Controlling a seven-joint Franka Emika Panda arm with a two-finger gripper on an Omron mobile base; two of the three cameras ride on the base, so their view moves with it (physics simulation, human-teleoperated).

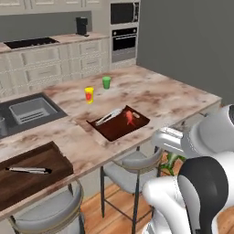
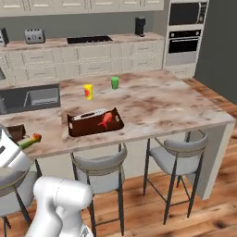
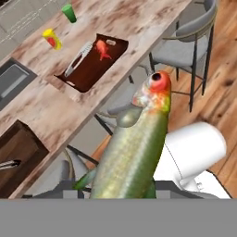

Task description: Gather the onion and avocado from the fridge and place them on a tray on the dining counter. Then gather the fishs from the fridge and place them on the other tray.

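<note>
Gripping a greenish fish with a red-orange head, the fingers are clenched on its tail end, held above the stools on the near side of the desk. On the desk, the reddish-brown tray carries a red fish and silvery tongs. The dark brown tray sits well left. A yellow cup and green cup stand beyond the reddish-brown tray.

Home kitchen, built-in oven, island sink, bar stools
</note>
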